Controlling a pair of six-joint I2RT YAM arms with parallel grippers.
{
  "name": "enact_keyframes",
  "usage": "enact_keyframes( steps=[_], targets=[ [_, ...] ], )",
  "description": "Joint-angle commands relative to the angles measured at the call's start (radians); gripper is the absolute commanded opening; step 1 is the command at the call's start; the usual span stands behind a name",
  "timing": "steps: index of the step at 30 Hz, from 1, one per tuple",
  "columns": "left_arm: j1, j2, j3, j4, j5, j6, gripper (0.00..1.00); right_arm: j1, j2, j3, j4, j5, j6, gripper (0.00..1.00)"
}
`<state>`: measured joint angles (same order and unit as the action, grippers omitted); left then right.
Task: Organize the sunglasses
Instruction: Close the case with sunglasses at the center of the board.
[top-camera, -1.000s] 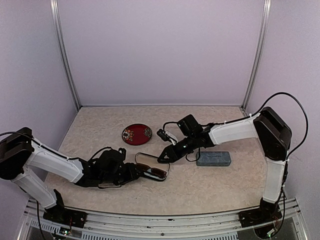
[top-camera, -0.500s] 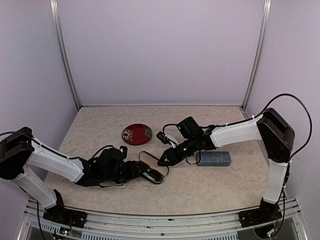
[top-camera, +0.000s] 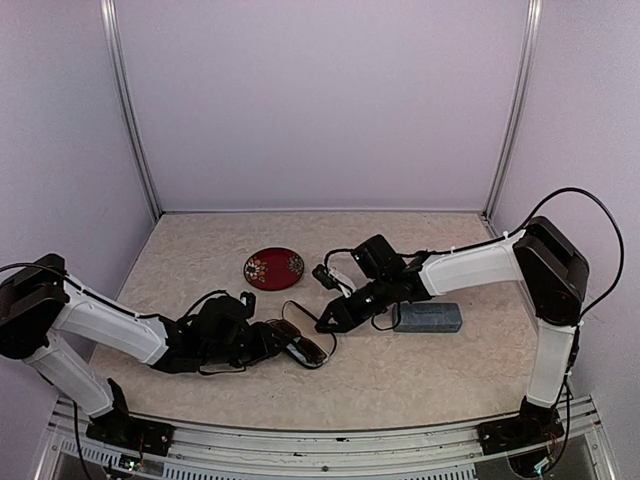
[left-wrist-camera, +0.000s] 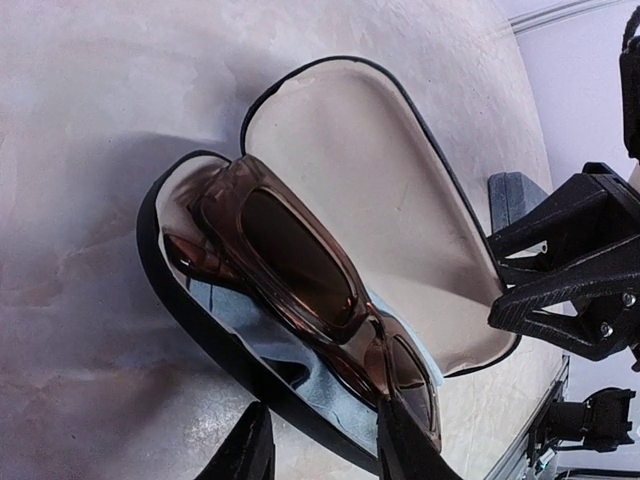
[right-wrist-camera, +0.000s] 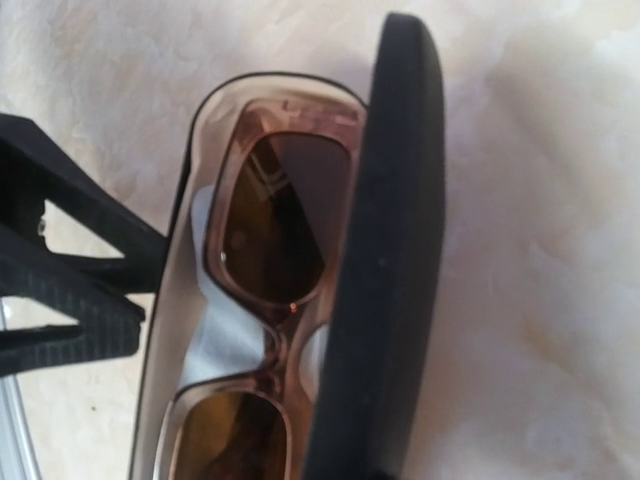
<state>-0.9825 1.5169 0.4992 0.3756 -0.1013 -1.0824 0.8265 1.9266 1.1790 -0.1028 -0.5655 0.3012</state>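
Observation:
An open black case lies on the table, cream lining facing up. Reddish-brown sunglasses rest folded inside it on a light-blue cloth. My left gripper straddles the case's near wall, with one finger outside it and the other over the end of the sunglasses. My right gripper is open at the rim of the raised lid. Its own fingers are out of its wrist view.
A closed grey-blue case sits just right of the right gripper. A round red patterned plate lies farther back. The enclosure's walls stand on three sides.
The left gripper's jaws have narrowed around the case wall. The right gripper and the lid have shifted slightly toward the left arm. The sunglasses stay in the case.

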Motion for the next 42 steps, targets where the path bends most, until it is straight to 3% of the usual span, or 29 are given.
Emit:
enact_keyframes(
  steps=[1,42],
  targets=[
    [0.002,0.018,0.03,0.044,0.017,0.022,0.34,0.023,-0.02,0.02,-0.002,0.008,-0.005,0.26],
    [0.004,0.057,0.059,0.105,0.012,0.039,0.32,0.149,0.052,0.067,-0.054,0.036,-0.015,0.18]
  ],
)
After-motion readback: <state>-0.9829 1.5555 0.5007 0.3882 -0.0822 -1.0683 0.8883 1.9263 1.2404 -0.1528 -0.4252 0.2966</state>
